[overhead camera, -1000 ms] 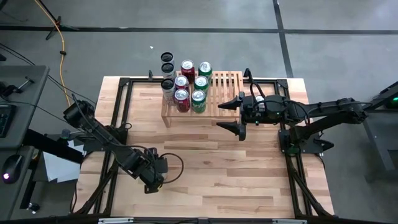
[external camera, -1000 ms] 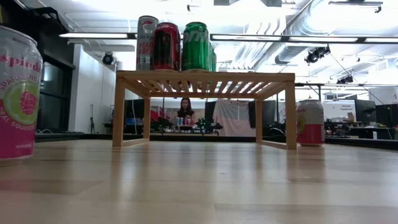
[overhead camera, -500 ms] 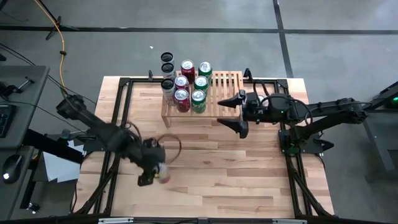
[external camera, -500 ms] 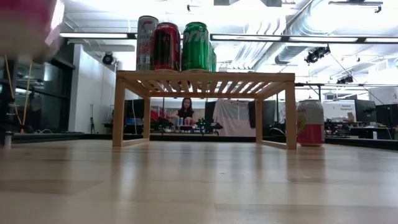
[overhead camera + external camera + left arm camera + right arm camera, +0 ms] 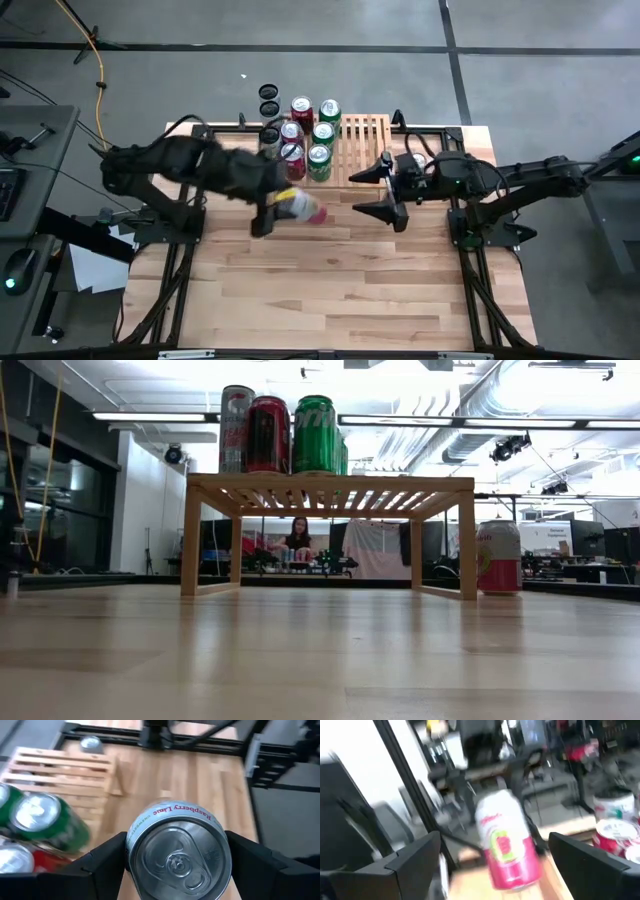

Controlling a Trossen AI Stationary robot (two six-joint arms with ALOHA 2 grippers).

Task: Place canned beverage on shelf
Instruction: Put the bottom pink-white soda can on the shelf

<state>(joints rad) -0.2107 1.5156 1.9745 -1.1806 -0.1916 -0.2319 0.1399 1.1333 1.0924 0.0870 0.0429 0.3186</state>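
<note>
Fingers [image 5: 107,855] of the left gripper [image 5: 278,205] clamp a pink-and-white can [image 5: 302,207], carried tilted, lid up, above the tabletop [image 5: 350,270] just in front of the shelf [image 5: 362,140].

The left wrist view alone shows the can's silver lid, pull tab and "Raspberry Lime" lettering; the right wrist view shows its pink side with a green mark. The low view shows neither gripper nor this can, only the wooden rack with cans on its left part and another pink can [image 5: 498,557] standing by its right leg. A second ago the left gripper was near the tabletop's front left, by the can standing there. The right gripper [image 5: 385,192] hangs with jaws spread wide and empty near the shelf's right end.
</note>
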